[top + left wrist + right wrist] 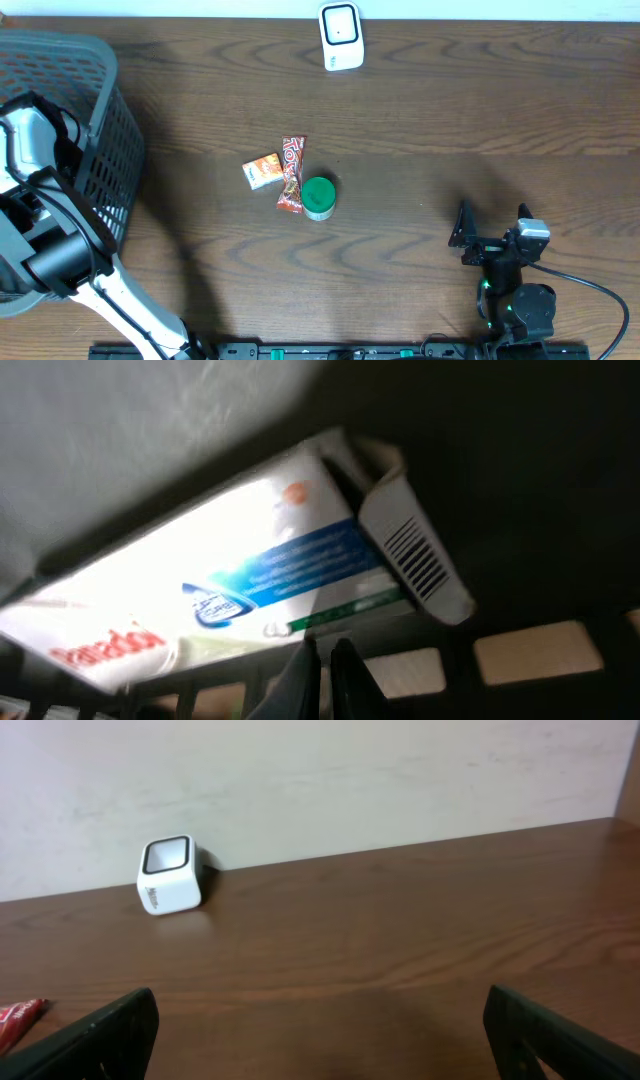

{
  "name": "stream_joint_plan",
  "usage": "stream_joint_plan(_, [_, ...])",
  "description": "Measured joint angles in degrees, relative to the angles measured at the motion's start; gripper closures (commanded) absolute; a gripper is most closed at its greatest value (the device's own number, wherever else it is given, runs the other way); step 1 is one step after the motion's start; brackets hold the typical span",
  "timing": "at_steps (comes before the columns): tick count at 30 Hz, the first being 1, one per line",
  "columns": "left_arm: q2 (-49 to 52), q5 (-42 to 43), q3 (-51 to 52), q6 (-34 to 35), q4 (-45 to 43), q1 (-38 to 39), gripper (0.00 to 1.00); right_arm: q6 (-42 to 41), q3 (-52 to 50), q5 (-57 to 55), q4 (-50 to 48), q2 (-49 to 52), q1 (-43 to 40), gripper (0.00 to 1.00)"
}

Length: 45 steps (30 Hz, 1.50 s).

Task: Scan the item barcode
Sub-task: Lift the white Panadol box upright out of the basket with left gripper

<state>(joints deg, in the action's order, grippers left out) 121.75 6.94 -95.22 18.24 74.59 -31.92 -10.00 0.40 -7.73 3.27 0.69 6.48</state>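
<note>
In the left wrist view a white box [220,590] with blue and red print lies tilted inside the dark basket [540,510]. A barcode [415,555] shows on its right end flap. My left gripper [325,655] is shut, its tips just under the box's lower edge, and I see nothing between them. The white scanner [341,36] stands at the table's far edge and also shows in the right wrist view as the scanner [170,875]. My right gripper [493,222] rests open at the near right, and in its wrist view the right gripper [320,1040] is empty above bare wood.
The grey basket [100,120] fills the left side, with the left arm reaching into it. An orange packet [262,171], a red snack bar [291,174] and a green round tin [319,197] lie together mid-table.
</note>
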Motion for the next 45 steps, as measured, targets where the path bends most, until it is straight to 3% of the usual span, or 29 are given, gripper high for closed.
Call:
stream_joint_plan(20, [0.0, -0.7, 1.0, 0.0, -3.8, 0.1, 0.92, 0.0, 0.0, 0.0, 0.0, 0.0, 0.0, 0.01])
stream_joint_plan(34, [0.0, -18.9, 1.0, 4.5, -4.5, 0.2, 0.92, 0.0, 0.0, 0.0, 0.0, 0.0, 0.0, 0.01])
stream_joint_plan(35, [0.0, -19.6, 1.0, 4.7, -4.5, 0.2, 0.89, 0.0, 0.0, 0.0, 0.0, 0.0, 0.0, 0.01])
stream_joint_plan(37, [0.0, -20.5, 1.0, 5.4, -4.5, 0.2, 0.36, 0.0, 0.0, 0.0, 0.0, 0.0, 0.0, 0.01])
stream_joint_plan(38, [0.0, -20.7, 1.0, 5.7, -4.5, 0.2, 0.2, 0.0, 0.0, 0.0, 0.0, 0.0, 0.0, 0.01])
stream_joint_plan(45, [0.0, -19.2, 1.0, 6.2, -4.3, 0.2, 0.18, 0.0, 0.0, 0.0, 0.0, 0.0, 0.0, 0.01])
